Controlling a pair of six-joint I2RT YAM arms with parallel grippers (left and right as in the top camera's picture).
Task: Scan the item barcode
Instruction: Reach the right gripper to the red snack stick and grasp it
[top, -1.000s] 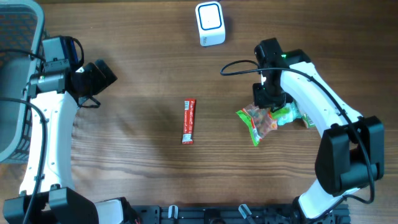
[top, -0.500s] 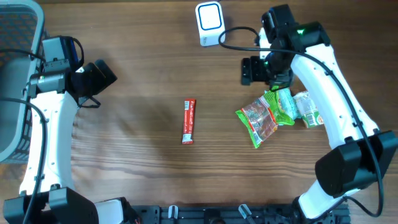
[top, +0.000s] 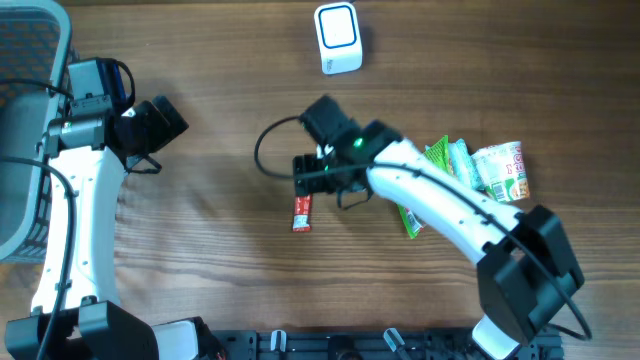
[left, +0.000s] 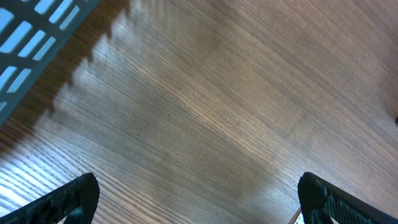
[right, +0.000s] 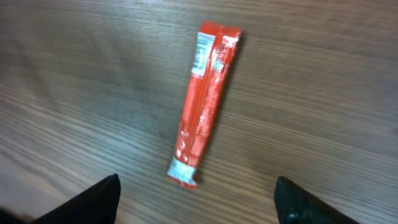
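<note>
One red stick (right: 201, 106), one white scanner (top: 337, 37)

A red stick pack (top: 303, 213) is seen on the wooden table (top: 200, 260) under the right gripper (top: 310, 178), with a scanner (top: 338, 38) and snack bags (top: 445, 165) farther off
</note>
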